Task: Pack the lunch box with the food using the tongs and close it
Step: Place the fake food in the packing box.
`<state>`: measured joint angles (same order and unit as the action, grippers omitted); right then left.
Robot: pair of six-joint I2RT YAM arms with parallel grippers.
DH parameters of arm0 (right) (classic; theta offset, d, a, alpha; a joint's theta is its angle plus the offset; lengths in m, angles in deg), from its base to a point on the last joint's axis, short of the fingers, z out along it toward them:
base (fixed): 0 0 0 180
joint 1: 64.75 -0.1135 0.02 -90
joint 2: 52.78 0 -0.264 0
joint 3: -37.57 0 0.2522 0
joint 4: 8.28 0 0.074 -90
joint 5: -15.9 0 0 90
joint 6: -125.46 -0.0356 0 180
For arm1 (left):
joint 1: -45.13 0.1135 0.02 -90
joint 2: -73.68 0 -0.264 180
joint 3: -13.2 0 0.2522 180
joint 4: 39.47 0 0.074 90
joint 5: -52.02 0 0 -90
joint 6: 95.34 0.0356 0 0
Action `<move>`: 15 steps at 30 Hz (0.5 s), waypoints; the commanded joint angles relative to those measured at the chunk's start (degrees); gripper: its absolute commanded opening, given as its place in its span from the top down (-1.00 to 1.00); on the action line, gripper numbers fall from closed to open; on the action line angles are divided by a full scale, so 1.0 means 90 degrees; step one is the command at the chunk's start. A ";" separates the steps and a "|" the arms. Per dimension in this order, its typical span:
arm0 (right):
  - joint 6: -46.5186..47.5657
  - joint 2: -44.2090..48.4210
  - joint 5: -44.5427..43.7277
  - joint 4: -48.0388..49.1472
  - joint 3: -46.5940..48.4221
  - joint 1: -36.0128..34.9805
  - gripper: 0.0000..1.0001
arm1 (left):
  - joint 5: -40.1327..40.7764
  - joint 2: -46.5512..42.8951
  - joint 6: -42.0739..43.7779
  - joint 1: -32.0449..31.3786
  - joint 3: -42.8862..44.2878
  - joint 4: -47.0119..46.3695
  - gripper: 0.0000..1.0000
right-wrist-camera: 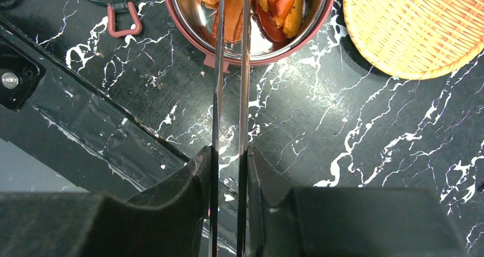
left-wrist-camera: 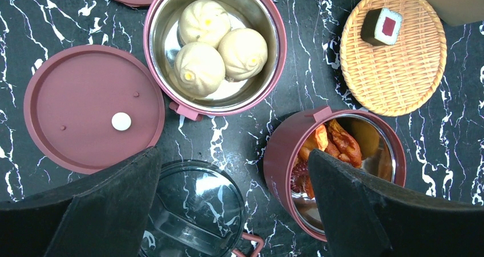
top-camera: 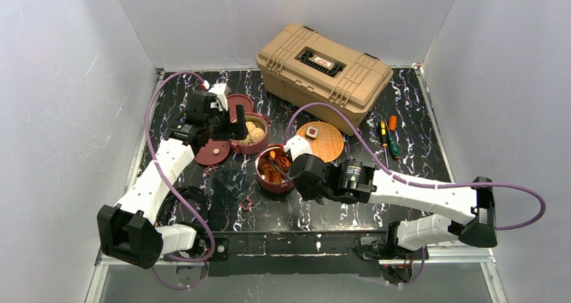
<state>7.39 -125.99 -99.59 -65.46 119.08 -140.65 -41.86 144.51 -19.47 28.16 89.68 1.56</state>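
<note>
Two maroon lunch box bowls stand open. One bowl (top-camera: 250,133) (left-wrist-camera: 263,17) holds three beige buns (left-wrist-camera: 220,48). The other bowl (top-camera: 259,175) (left-wrist-camera: 285,154) (right-wrist-camera: 319,17) holds orange and red chunks (right-wrist-camera: 279,0). A flat maroon lid (top-camera: 212,152) (left-wrist-camera: 94,105) lies left of them, and a second lid (top-camera: 240,103) at the back. My right gripper (top-camera: 303,176) (right-wrist-camera: 229,154) is partly open around the thin tongs (top-camera: 279,166) (right-wrist-camera: 244,68), whose arms reach into the chunk bowl. My left gripper (top-camera: 232,124) (left-wrist-camera: 234,154) hangs open above the bowls, holding nothing.
A clear round lid (top-camera: 229,182) (left-wrist-camera: 194,211) with a pink clasp lies near the chunk bowl. An orange woven plate (top-camera: 330,145) (left-wrist-camera: 399,74) carries one dark cube (left-wrist-camera: 381,27). A tan toolbox (top-camera: 323,71) stands at the back. Screwdrivers (top-camera: 388,136) lie to the right.
</note>
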 commanded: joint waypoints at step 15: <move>-0.0172 0.0713 -0.0416 0.0461 0.0235 -0.0063 0.21 | 0.0078 -0.0183 -0.0002 0.0022 0.0058 0.0029 -0.99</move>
<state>7.11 -122.30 -100.14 -64.31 119.06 -140.91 -41.86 144.49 -19.47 28.16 89.68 1.56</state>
